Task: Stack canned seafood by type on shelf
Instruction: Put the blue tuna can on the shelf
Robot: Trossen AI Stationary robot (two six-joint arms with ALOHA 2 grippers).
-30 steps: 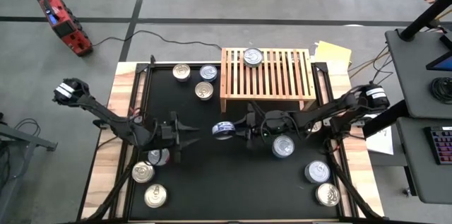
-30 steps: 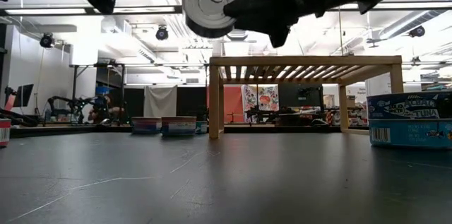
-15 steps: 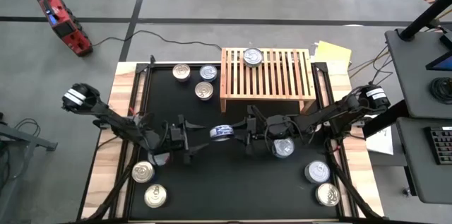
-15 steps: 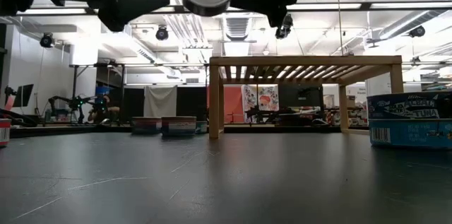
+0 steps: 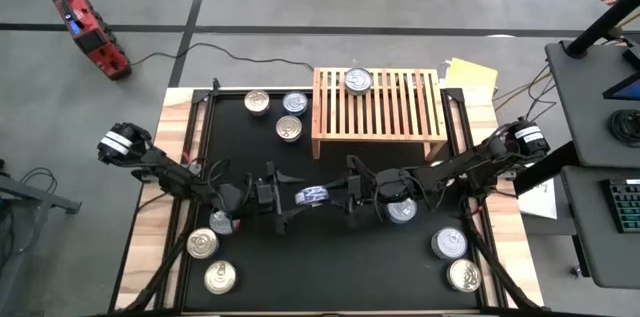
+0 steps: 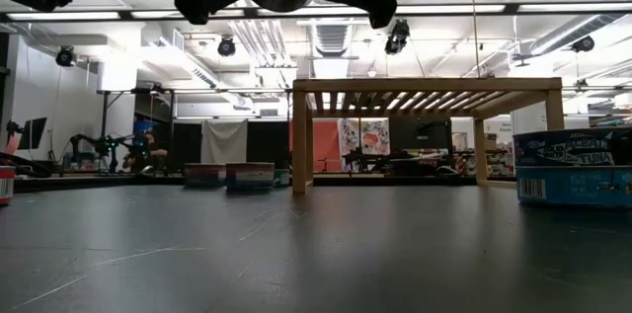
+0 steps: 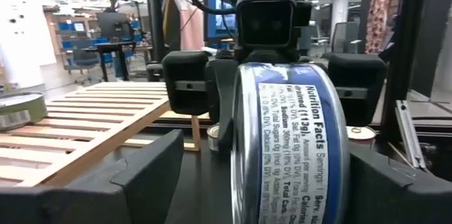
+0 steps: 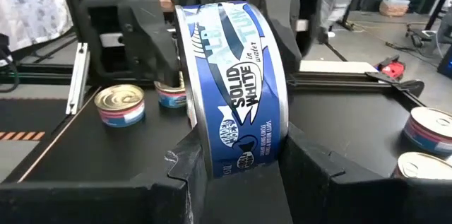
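Blue-labelled tin (image 5: 313,195) held on edge above the black mat (image 5: 330,257), in front of the shelf (image 5: 378,107). Right claw (image 5: 347,195) clamped on the tin's flat faces; left claw (image 5: 283,197) spread apart, its fingers flanking the same tin. One tin (image 5: 358,80) lies on the shelf; others rest about the desk (image 5: 170,127).

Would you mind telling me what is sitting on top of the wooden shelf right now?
One silver-lidded can sits on the shelf, near its back edge, left of centre. The other slats are bare. What lies beneath the slatted top is mostly hidden from above; the low view shows nothing under it.
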